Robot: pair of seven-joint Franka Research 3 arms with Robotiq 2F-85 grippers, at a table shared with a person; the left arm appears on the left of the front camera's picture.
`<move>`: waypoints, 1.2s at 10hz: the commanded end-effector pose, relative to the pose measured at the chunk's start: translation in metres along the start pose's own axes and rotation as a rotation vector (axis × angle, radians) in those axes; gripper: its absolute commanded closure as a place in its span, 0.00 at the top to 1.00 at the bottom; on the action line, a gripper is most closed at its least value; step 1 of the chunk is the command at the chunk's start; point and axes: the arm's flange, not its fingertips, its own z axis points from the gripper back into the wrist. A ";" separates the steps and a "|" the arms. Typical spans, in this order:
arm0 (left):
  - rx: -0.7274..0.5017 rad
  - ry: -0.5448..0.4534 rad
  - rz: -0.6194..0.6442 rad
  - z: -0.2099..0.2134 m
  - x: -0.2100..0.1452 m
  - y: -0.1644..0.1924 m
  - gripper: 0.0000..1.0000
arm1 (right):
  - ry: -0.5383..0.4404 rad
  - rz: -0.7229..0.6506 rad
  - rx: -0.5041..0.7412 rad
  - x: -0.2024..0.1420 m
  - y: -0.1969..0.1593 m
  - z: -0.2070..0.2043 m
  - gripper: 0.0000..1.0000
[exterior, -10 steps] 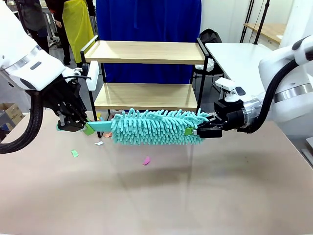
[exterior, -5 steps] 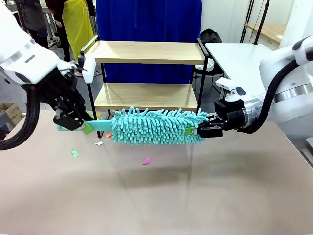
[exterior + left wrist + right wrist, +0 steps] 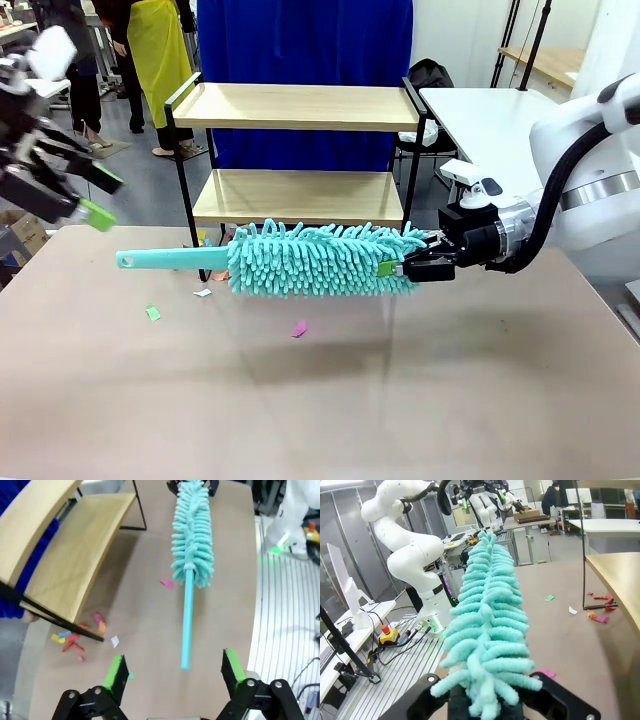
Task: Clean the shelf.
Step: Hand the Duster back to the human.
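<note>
The shelf (image 3: 300, 106) stands at the table's far edge, both light wood boards bare; its lower board (image 3: 75, 550) runs along the left of the left wrist view. A teal fluffy duster (image 3: 315, 259) hangs level over the table in front of it. My right gripper (image 3: 405, 268) is shut on the tip of the duster's head (image 3: 485, 625). The thin handle (image 3: 165, 259) points left and nothing holds it. My left gripper (image 3: 100, 197) is open, up and to the left of the handle end. The handle (image 3: 187, 625) lies ahead of its spread green pads (image 3: 117, 672).
Small paper scraps lie on the brown table: a pink one (image 3: 299, 328), a green one (image 3: 153, 313), a white one (image 3: 202, 293), and a coloured cluster (image 3: 72, 639) by the shelf's leg. A white table (image 3: 490, 120) stands at the right. A person in a yellow apron (image 3: 160, 50) stands far back.
My left gripper has let go of the duster handle, opened, and drawn back up and to the left. The right gripper and duster have stayed still.
</note>
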 end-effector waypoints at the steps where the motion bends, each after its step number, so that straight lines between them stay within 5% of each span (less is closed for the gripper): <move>1: -0.015 -0.151 0.044 0.016 -0.051 0.006 1.00 | 0.001 0.019 0.003 0.001 0.000 -0.001 0.00; 4: 0.004 -0.228 0.062 0.035 -0.090 0.009 1.00 | 0.001 0.019 0.003 0.001 0.000 -0.001 0.00; 5: 0.020 -0.173 0.086 0.041 -0.073 0.014 1.00 | 0.001 0.019 0.003 0.001 0.000 -0.001 0.00; 6: 0.020 -0.173 0.086 0.041 -0.073 0.014 1.00 | 0.000 0.000 0.000 0.000 0.000 0.000 0.17; 12: 0.020 -0.173 0.086 0.041 -0.073 0.014 1.00 | -0.091 0.224 -0.293 0.131 0.081 0.058 0.17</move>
